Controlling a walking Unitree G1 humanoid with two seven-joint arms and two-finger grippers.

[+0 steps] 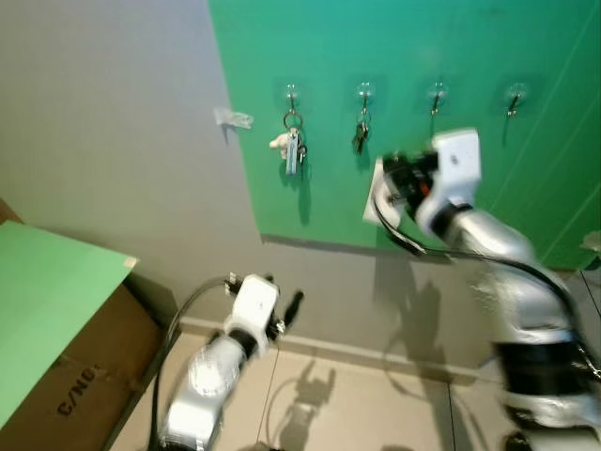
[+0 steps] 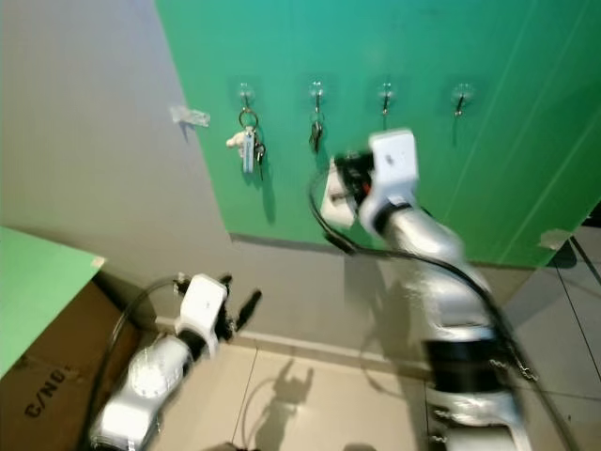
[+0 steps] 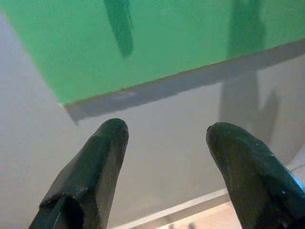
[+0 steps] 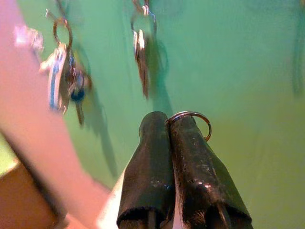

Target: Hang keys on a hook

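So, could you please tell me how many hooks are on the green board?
4, in a row near the top. The first hook from the left holds a key bunch, the second hook holds keys, and the third hook and fourth hook look bare.

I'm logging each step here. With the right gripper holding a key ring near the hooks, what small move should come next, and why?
Probably raise the right gripper, shut on the key ring, up toward the third hook: that hook looks bare, while the first two already hold keys, and the ring sits below the row.
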